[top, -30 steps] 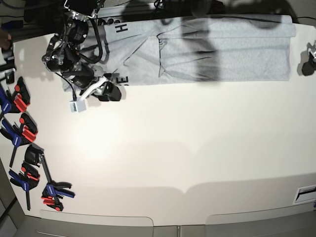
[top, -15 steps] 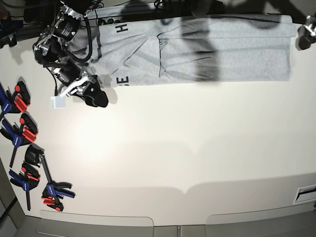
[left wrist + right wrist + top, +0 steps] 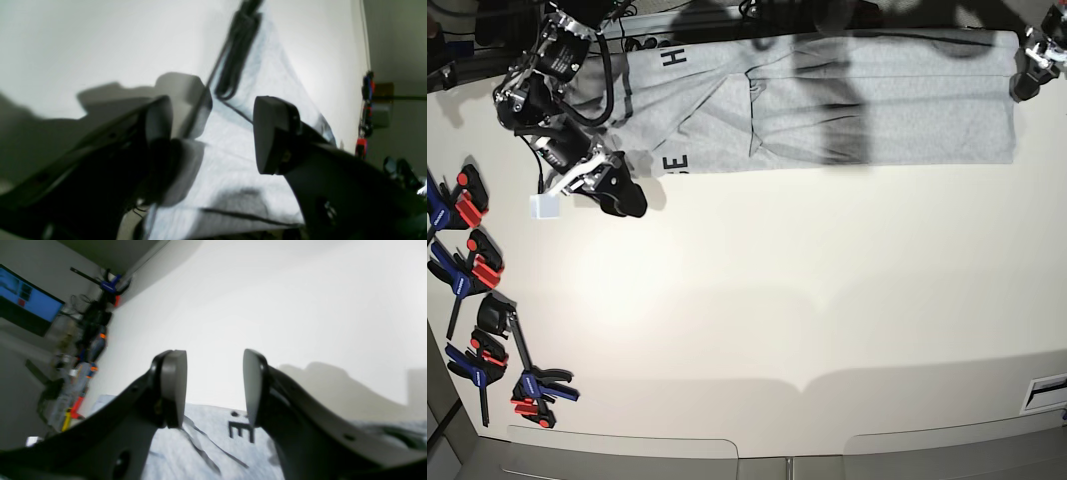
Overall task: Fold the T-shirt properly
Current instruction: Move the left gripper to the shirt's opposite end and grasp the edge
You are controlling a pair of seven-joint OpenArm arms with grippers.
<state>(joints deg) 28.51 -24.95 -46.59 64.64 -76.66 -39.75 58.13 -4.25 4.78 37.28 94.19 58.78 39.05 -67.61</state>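
Observation:
The light grey T-shirt [image 3: 847,105] lies folded in a long band along the table's far edge, with black letters showing near its left end. It also shows in the left wrist view [image 3: 240,156] and in the right wrist view [image 3: 233,446], where a black "E" shows. My right gripper [image 3: 622,195] is open and empty, just off the shirt's lower left corner; in its own view the jaws [image 3: 213,386] stand apart above the cloth's edge. My left gripper [image 3: 1024,75] is at the shirt's far right edge, open and empty [image 3: 213,133] over the cloth.
Several red, blue and black clamps [image 3: 477,300] lie along the table's left edge. A small white block [image 3: 545,206] hangs by the right arm. Dark cables [image 3: 237,50] run along the shirt's far edge. The white table [image 3: 807,300] spreads out in front of the shirt.
The right arm swung left and back earlier, then held still. The left gripper moved up to the shirt's far right corner, then a little inward over the cloth. The shirt has not moved.

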